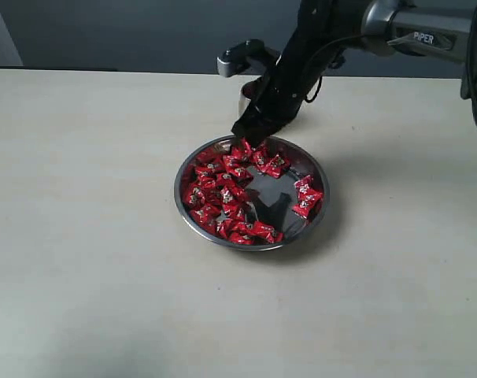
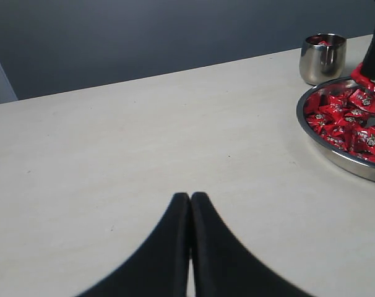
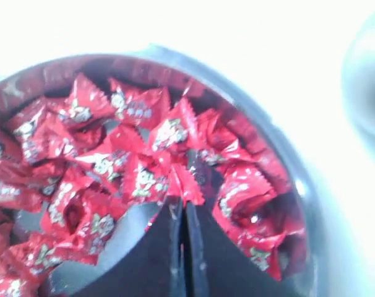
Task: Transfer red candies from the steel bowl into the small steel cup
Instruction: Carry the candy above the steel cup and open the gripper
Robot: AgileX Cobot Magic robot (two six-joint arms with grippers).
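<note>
Closest to me is the left gripper [image 2: 190, 199], hanging well above the pale desk [image 1: 81, 276] with its two black fingers pressed together and nothing between them. It is well apart from the dish, which its camera sees off to one side.

Next comes the steel bowl [image 1: 276, 206], standing about midway between the desk's near and far edges and roughly centred between the side edges. The red candies [image 1: 219, 193] lie inside it. Most are heaped along the left half from the near rim round to the far rim, and a small cluster lies against the right wall. A patch of bare steel floor shows between the two groups.

At the bowl's far rim I see the right gripper [image 1: 250, 135], reaching down from the right arm [image 1: 415, 31], which comes in from the far right corner. In its own wrist view the fingers [image 3: 172, 247] are closed flat against each other. Their tips hold the twisted end of one candy above the pile. That wrapper is nipped between them.

Farthest off is the small steel cup [image 2: 323, 59], upright on the desk just beyond the bowl's far rim, near the far edge. In the exterior view the right arm mostly hides it. From the left wrist view I can make out a bit of red wrapper showing at its mouth.
</note>
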